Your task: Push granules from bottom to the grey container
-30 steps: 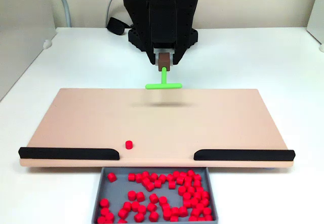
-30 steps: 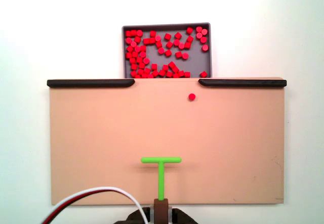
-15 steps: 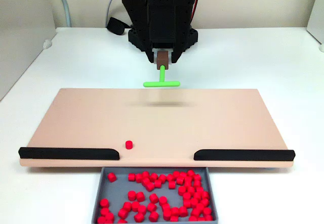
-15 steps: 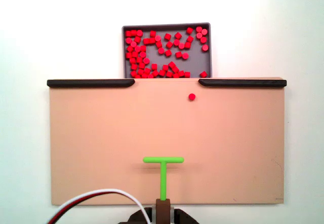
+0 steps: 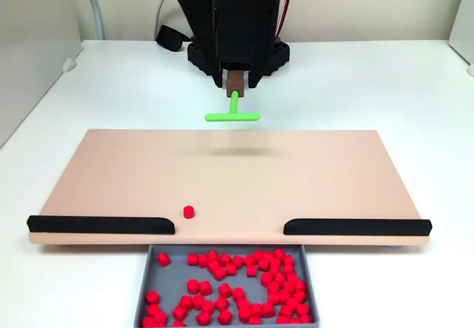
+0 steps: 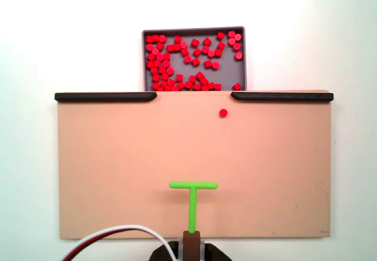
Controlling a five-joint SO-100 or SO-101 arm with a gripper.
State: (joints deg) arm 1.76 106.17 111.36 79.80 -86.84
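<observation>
So the black arm's gripper (image 5: pixel 235 85) is pinched on a small brown block (image 5: pixel 235 81) that carries the stem of the green T-shaped tool (image 5: pixel 232 113); in a fixed view from the front the tool hangs clear of the tan board (image 5: pixel 222 176), with a soft shadow on the board under it; in a fixed view from above, the gripper (image 6: pixel 192 244) sits at the bottom edge of the picture and the tool's (image 6: pixel 192 199) crossbar lies across the lower middle of the board (image 6: pixel 118 167), stem pointing back at the arm; a white cable and a red one (image 6: pixel 118 235) curl in near the arm at the bottom. Nearly all of the granules (image 5: pixel 237 283) are already in the grey container (image 5: pixel 145 283), which sits flush against the board's edge at the gap between the two black strips (image 5: pixel 100 224); from above, the granules (image 6: pixel 177 63) bunch toward the left and lower part of the container (image 6: pixel 241 66), with a scatter on the right. One single granule (image 5: pixel 189 211) is on the board, just short of the gap and beside the end of a strip; from above, that granule (image 6: pixel 223 112) sits a bit below the right-hand strip (image 6: pixel 281 96); it's well apart from the tool, not touching anything but the board; everything rests on a white table (image 5: pixel 385 84).
</observation>
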